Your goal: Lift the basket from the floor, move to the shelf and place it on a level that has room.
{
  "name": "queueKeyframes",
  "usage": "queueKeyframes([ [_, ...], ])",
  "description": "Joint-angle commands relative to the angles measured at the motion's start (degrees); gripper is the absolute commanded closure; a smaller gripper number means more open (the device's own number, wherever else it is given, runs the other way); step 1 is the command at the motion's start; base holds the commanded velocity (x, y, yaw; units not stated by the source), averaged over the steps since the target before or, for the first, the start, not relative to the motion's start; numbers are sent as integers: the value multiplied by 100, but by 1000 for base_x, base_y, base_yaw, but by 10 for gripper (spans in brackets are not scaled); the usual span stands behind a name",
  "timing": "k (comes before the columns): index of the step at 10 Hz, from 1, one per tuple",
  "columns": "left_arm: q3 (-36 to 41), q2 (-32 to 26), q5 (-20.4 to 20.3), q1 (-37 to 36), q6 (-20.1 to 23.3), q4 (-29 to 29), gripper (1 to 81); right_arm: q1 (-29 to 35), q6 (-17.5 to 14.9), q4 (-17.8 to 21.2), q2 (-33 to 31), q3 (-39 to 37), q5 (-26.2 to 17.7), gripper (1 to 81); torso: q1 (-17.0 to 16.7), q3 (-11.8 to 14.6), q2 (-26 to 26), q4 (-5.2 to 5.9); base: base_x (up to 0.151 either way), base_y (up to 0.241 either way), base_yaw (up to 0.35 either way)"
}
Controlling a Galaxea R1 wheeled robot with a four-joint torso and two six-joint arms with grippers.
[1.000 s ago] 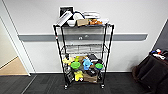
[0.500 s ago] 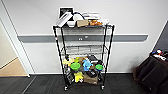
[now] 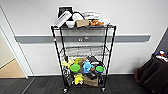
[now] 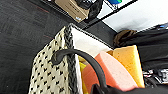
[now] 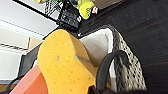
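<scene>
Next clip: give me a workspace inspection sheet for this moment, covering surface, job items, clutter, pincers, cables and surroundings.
Surface: dark grey carpet floor.
Job's things: woven basket with dark handles, holding a yellow sponge and a pink sponge; black wire shelf ahead; its middle level looks bare.
Clutter: top tier piled with a cardboard box and containers; lower tiers packed with colourful items, including a green lid.
Pincers: dark fingers at the bottom edge of both wrist views, closed on the basket's handles.
Cables: nothing seen.
Surroundings: white wall with a grey rail; tan wooden flooring to the left; dark furniture to the right.
</scene>
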Motion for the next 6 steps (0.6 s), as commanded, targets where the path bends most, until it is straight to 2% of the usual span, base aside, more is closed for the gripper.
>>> queueKeyframes([
  [1, 363, -96, 166, -699, -20, 11, 811, 696, 26, -27, -13, 268, 15, 811, 0, 0, 0, 0, 125, 0, 0],
  [3, 591, -210, -116, -594, -20, 107, 811, 670, 26, -27, -57, 373, 15, 811, -2, 0, -2, 0, 133, 0, 0],
  [6, 741, -254, -293, -436, -20, 230, 811, 591, 26, -36, -250, 716, 15, 811, 0, 0, -2, 0, 135, 0, 0],
])
